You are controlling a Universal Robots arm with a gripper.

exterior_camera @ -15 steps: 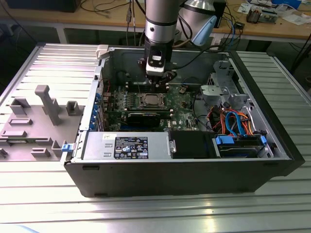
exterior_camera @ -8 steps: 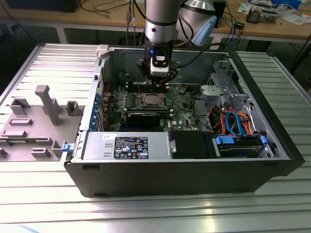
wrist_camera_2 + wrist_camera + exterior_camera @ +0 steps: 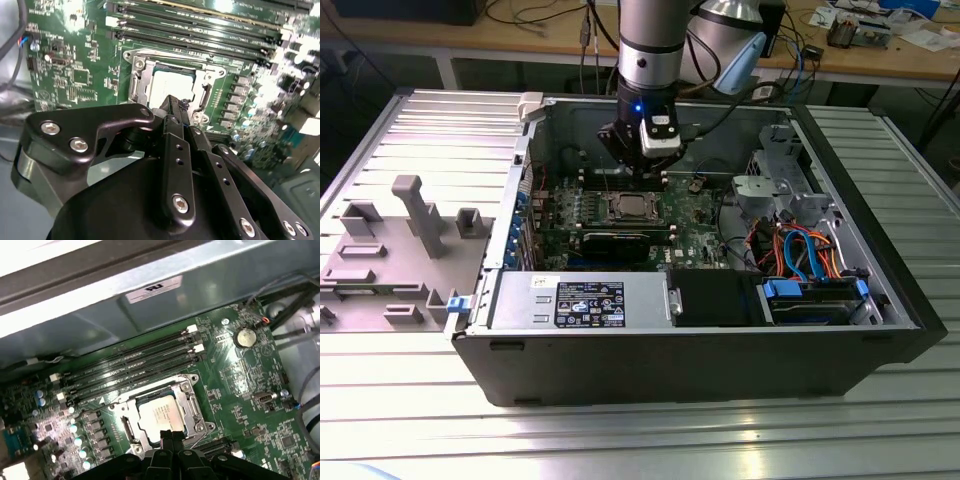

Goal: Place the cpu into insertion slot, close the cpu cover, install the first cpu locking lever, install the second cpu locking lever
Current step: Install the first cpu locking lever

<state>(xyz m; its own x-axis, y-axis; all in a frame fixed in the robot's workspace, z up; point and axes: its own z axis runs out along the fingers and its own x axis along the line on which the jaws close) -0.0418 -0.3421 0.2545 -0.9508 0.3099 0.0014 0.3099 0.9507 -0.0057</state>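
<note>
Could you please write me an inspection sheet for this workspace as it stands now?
Surface: ribbed metal table carrying an open computer case.
Job's things: chip lies seated in the green board; cover lies flat around it. Levers: cannot tell whether latched.
Clutter: grey plastic fixture on the table, at the exterior view's left.
Grippers: gripper shut, holding nothing, close by the chip's edge; contact cannot be told.
Cables: orange and blue cables inside the case, apart from the chip.
Surroundings: wooden bench behind, with loose wires.
</note>
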